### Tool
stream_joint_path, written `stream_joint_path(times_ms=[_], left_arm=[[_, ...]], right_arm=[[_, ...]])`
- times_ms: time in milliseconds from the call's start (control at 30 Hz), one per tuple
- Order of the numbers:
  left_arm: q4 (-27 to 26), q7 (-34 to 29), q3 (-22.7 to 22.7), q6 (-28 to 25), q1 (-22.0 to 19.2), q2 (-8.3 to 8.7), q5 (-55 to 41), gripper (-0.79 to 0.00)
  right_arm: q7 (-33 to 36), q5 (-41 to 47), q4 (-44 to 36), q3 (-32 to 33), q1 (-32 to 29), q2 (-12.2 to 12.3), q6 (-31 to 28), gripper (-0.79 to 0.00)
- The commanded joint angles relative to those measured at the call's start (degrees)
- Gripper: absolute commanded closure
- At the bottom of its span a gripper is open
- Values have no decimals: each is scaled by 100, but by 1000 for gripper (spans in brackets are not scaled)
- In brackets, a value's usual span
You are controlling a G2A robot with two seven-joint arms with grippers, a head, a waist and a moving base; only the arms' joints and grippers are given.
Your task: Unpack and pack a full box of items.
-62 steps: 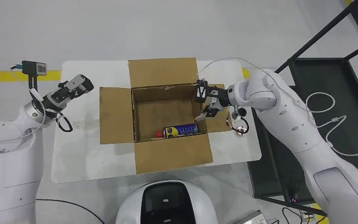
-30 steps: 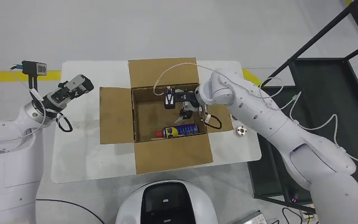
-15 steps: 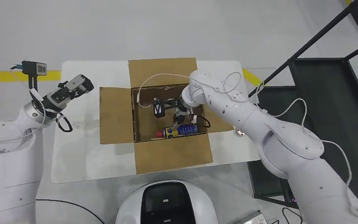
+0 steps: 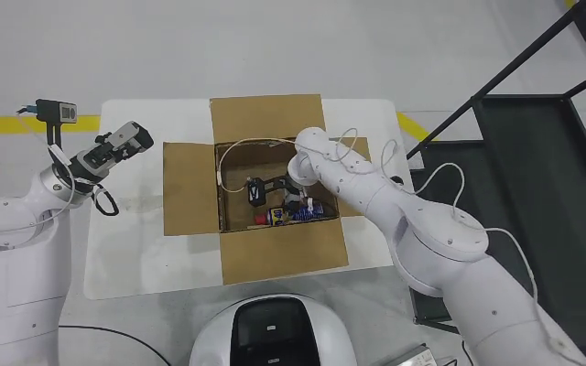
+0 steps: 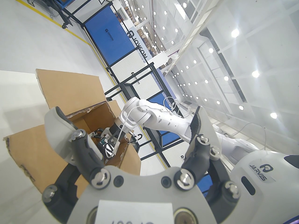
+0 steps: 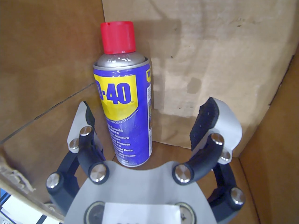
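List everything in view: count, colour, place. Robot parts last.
cardboard box: 1, brown, middle of the table, flaps open
spray can: 1, blue and yellow with a red cap, lying inside the box by the wall nearest the robot
table: 1, white, under the box
rack: 1, black, beside the table on the robot's right
floor tape: 2 stretches, yellow, by the table's far corners
right gripper: 1, grey and black, open, inside the box, can between its fingers
left gripper: 1, grey and black, open, over the table's left side, apart from the box
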Motion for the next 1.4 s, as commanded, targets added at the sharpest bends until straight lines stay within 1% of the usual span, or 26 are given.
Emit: stream_joint_path(times_ms=[0,200,367,400,433,467,567,600,833,933,1033,1200,1367], left_arm=[[0,0,0,0,0,0,0,-785],[0,0,0,0,0,0,0,-785],[0,0,0,0,0,0,0,-785],[0,0,0,0,0,0,0,-785],[0,0,0,0,0,0,0,-785],[0,0,0,0,0,0,0,-785],[0,0,0,0,0,0,0,-785],[0,0,0,0,0,0,0,-785],[0,0,0,0,0,0,0,-785],[0,0,0,0,0,0,0,-785],[0,0,0,0,0,0,0,-785],[0,0,0,0,0,0,0,-785],[0,0,0,0,0,0,0,-785]], right_arm=[[-68,-79,160,3,-1,-94,0,-785],[-227,-385,548,3,-77,-338,0,-785],[-504,-551,892,3,-53,-487,33,-785],[-568,-599,950,3,-45,-512,61,-754],[-625,-650,1009,3,-32,-533,82,-397],[-689,-699,1068,3,-19,-551,106,-268],[-826,-813,1227,3,-13,-600,105,-15],[-858,-836,1280,3,-17,-614,109,0],[-1116,-958,1469,32,-23,-691,137,0],[-1217,-997,1512,50,10,-701,92,0],[-1458,-987,1551,107,97,-684,23,0],[-1768,-1064,1411,100,195,-584,0,0],[-2165,-1113,949,3,239,-354,0,0]])
